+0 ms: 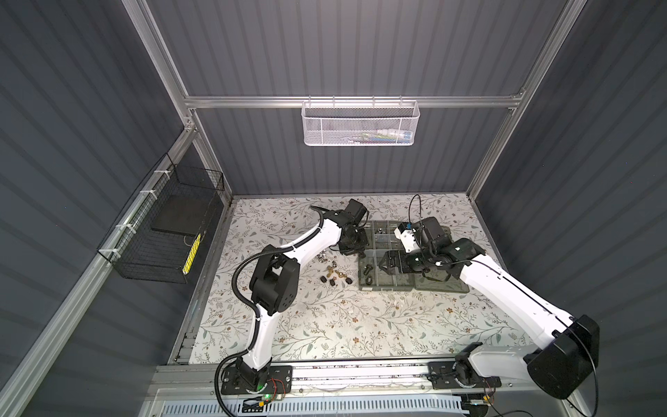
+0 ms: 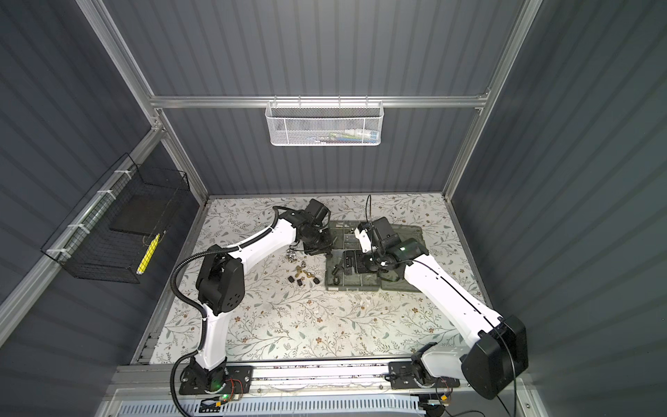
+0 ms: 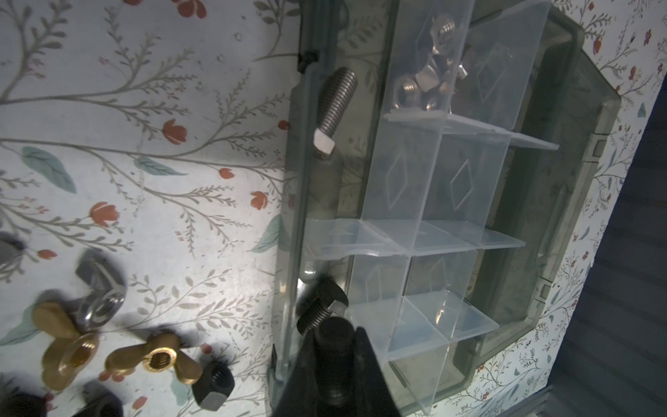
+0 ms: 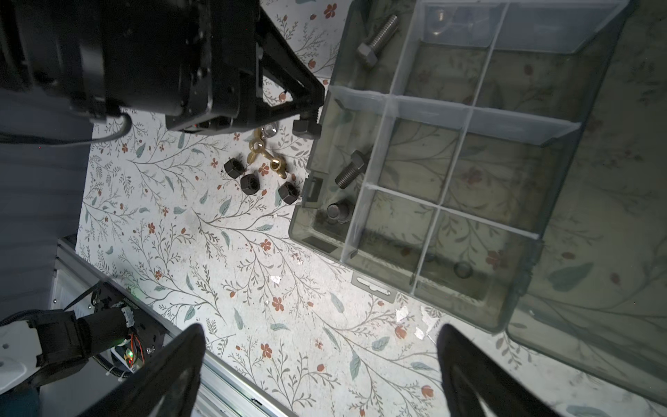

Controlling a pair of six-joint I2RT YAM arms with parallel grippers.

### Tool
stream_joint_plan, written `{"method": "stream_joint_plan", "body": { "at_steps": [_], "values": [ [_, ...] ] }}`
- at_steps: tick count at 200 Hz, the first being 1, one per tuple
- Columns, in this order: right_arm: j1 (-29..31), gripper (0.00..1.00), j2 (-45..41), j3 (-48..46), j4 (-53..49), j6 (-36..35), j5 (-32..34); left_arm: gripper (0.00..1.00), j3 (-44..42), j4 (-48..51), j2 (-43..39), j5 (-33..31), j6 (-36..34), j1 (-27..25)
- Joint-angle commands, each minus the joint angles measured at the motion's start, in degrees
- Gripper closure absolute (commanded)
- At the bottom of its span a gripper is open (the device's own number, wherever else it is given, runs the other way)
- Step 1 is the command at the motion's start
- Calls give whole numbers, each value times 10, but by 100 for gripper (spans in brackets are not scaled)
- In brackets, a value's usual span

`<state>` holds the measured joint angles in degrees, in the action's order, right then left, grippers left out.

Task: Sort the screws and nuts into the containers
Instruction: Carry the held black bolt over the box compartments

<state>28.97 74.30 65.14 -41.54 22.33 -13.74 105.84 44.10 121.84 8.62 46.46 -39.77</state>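
Floral paper is covering the table [image 1: 325, 325], with grey ribbed walls closing it in; I am watching the box [image 1: 388, 287] lying right of centre toward the far side, its lid [image 1: 445, 283] lying flat on the right.

My left gripper [image 3: 335, 339] is hanging at the box's left wall, clenched on a black bolt [image 4: 305, 126]; whether that bolt is hanging over the rim or over the near-left compartment I cannot tell.

My right gripper [image 4: 321, 330] is hovering over the near half of the box in both top views, fingers [image 4: 180, 364] spread wide and grasping nothing.

Inside the box, a silver bolt [image 3: 334, 104] is lying in the far-left compartment; silver nuts [image 3: 422, 86] are piling up in the far compartment just right of it; two dark bolts [image 4: 352, 169] are sitting in the near-left compartment, one lying and one standing on end.

On the table just left of the box, loose pieces are waiting: two brass wing nuts [image 3: 155, 357] are touching each other, three black nuts [image 4: 250, 184] are lying just near of them, and a silver wing nut [image 3: 101, 299] is resting against the brass pair; a small silver cluster [image 1: 323, 257] is sitting a little farther left.
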Motion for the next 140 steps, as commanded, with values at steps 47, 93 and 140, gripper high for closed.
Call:
{"method": "stream_joint_plan", "body": {
  "at_steps": [47, 93, 140],
  "values": [
    [-12, 1, -8, -11, 8, 11, -10, 94, 35, 19, 42, 12, -13, -24],
    [-14, 1, -10, -13, 8, 12, -12, 94, 24, 29, 49, 4, -22, -24],
    [-15, 1, -8, -14, 11, 13, -18, 91, 11, 32, 53, -2, -23, -24]
  ]
}}
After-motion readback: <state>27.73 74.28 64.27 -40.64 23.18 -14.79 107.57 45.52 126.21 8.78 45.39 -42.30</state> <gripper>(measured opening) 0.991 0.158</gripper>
